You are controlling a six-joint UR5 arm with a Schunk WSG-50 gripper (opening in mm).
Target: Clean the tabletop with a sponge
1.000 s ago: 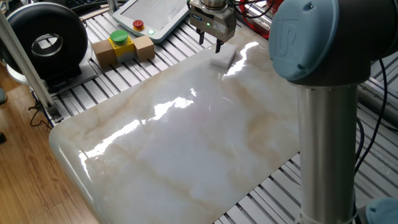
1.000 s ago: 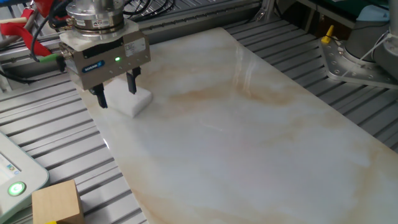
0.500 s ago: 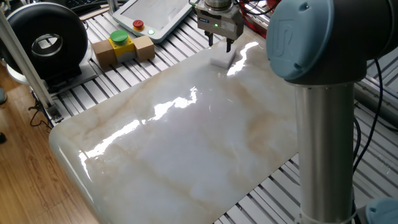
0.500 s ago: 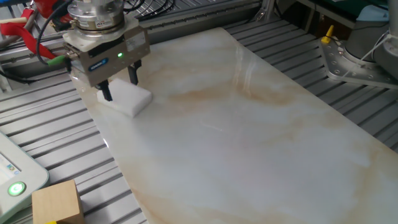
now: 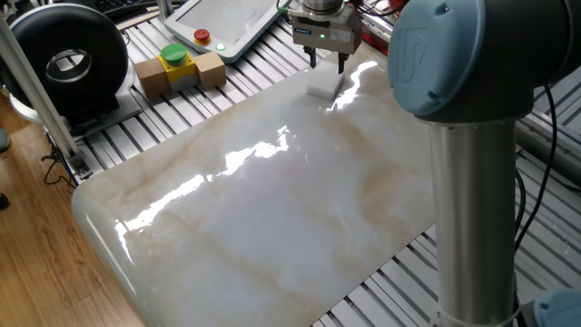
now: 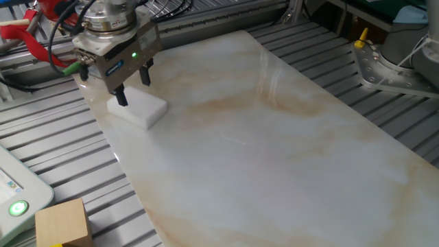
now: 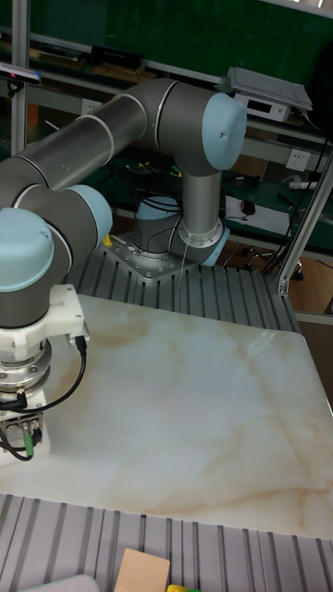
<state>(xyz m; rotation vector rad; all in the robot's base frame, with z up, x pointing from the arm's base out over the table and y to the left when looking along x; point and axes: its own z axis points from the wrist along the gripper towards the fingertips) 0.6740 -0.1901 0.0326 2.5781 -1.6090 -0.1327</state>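
Note:
The sponge (image 6: 138,110) is a small white foam block lying flat on the marble tabletop (image 6: 274,151) near its corner by the slatted frame. My gripper (image 6: 134,87) hangs just above it, open, with nothing between its fingers; the fingertips (image 6: 121,100) are clear of the foam. In one fixed view the gripper (image 5: 328,64) is at the far edge of the tabletop (image 5: 272,209), with the sponge (image 5: 322,87) under it next to a bright glare. The tall fixed view shows the tabletop (image 7: 185,398) and my wrist at the lower left; the sponge is partly hidden there.
Tan cardboard boxes with a yellow-green button (image 5: 179,68) sit on the ribbed aluminium frame (image 5: 136,127), beside a teach pendant (image 5: 222,23) and a black round device (image 5: 64,59). My arm's thick column (image 5: 477,200) stands at the right. One box (image 6: 63,223) is near the front-left corner.
The gripper has shifted slightly towards the table's edge. Its fingers hung above the foam before; they still hang above it. The sponge stays in place.

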